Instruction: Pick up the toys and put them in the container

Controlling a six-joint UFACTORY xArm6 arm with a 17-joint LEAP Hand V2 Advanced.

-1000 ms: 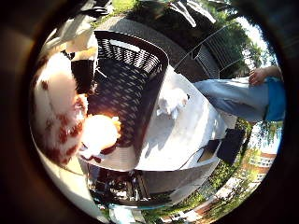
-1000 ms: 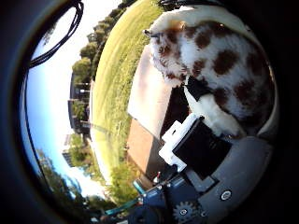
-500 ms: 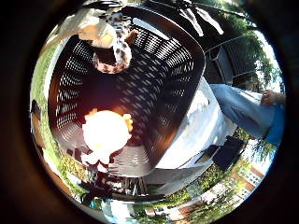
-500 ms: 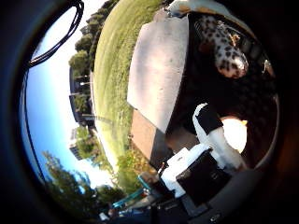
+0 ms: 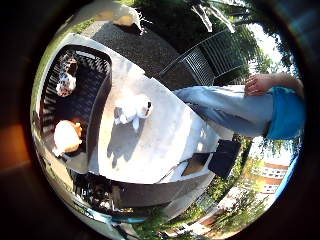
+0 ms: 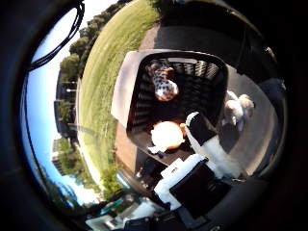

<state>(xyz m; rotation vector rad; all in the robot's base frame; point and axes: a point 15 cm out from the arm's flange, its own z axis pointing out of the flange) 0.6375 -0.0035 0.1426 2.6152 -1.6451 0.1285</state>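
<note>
A black slatted basket (image 6: 202, 72) stands on a white table (image 5: 165, 145). Inside it lie a brown-spotted white plush toy (image 6: 163, 84) and a round white-and-orange toy (image 6: 167, 134). A white plush animal (image 5: 131, 109) lies on the table beside the basket. My right hand (image 6: 202, 168) hovers well above the basket's near end, holding nothing. One white and black finger (image 6: 208, 142) reaches out straight past the basket's rim.
A person in jeans and a blue top (image 5: 250, 105) stands by the table's far side. A metal railing with upright bars stands behind it. A flat black object (image 5: 224, 157) rests at the table's edge. Grass and paving surround the table.
The spotted toy was against my palm a second ago; now it lies in the basket. My hand has pulled up and away, so basket and table look smaller.
</note>
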